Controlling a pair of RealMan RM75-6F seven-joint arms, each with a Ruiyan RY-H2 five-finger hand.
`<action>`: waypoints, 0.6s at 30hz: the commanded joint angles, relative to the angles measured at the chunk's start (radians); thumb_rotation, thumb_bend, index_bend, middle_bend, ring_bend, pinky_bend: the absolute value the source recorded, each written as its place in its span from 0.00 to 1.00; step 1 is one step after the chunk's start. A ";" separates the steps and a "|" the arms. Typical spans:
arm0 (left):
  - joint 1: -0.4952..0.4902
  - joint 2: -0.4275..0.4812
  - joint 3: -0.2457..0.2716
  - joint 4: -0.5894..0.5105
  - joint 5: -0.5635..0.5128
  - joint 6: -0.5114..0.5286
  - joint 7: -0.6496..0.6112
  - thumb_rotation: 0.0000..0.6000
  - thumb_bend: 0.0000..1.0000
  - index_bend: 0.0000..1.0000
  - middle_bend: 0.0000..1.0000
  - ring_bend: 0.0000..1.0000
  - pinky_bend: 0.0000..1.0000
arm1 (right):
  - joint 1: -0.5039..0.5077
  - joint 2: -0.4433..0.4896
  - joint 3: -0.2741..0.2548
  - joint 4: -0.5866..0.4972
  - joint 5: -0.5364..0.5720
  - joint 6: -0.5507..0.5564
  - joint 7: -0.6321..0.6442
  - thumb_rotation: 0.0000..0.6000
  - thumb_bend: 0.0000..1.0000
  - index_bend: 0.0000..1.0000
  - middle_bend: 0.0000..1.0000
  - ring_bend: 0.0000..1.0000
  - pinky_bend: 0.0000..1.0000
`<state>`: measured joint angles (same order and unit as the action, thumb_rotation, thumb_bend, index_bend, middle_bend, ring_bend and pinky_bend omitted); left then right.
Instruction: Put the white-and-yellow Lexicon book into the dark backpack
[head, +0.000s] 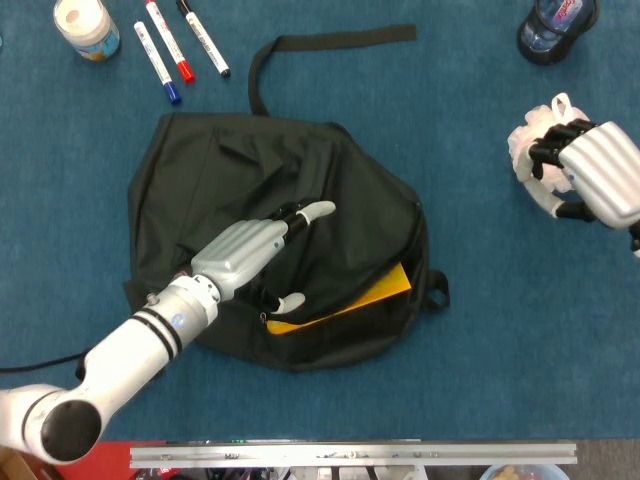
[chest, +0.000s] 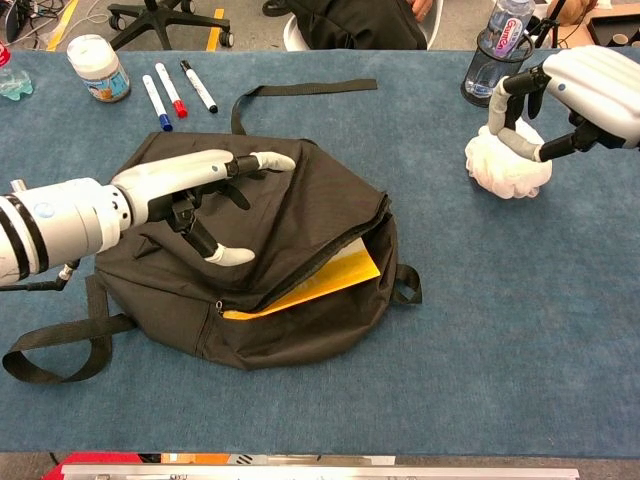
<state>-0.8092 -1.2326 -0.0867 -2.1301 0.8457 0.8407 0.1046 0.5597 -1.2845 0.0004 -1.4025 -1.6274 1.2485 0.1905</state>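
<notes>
Left hand: the left hand (head: 247, 254) is over the backpack's flap, fingers spread, holding nothing.
Right hand: the right hand (chest: 578, 93) is at the far right of the table, fingers curled over a white crumpled lump (chest: 508, 165); whether it actually grips the lump I cannot tell.
Book: the Lexicon book (chest: 318, 283) is almost wholly inside the backpack; only a yellow strip and a sliver of white show in the open mouth on the near right side.
Backpack: the dark backpack (head: 225, 185) lies flat in the middle of the table, its flap drawn over the book, one strap (head: 335, 39) stretched toward the far side and a looped strap (chest: 52, 352) at the near left.
Markers: three markers (head: 171, 40) lie side by side at the far left.
Jar: a white-lidded jar (head: 86, 25) stands just left of the markers.
Bottle: a dark bottle (head: 556, 24) stands at the far right, beyond the right hand.
Table: the table (chest: 500, 330) has a blue cover.
</notes>
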 joint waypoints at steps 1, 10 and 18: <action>0.031 0.032 0.002 -0.033 0.062 0.009 -0.035 1.00 0.27 0.00 0.00 0.00 0.19 | -0.002 0.004 0.003 -0.002 0.001 0.000 -0.001 1.00 0.41 0.71 0.64 0.49 0.50; 0.073 0.084 -0.017 -0.016 0.133 0.034 -0.104 1.00 0.27 0.00 0.00 0.00 0.19 | -0.022 0.032 0.013 -0.016 0.011 0.008 -0.006 1.00 0.41 0.71 0.64 0.49 0.50; 0.136 0.081 -0.012 0.089 0.184 0.113 -0.138 1.00 0.27 0.00 0.00 0.00 0.19 | -0.058 0.067 0.013 -0.032 0.027 0.026 -0.038 1.00 0.41 0.71 0.64 0.49 0.50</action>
<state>-0.6935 -1.1486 -0.0998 -2.0679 1.0139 0.9272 -0.0243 0.5067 -1.2222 0.0128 -1.4306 -1.6033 1.2710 0.1582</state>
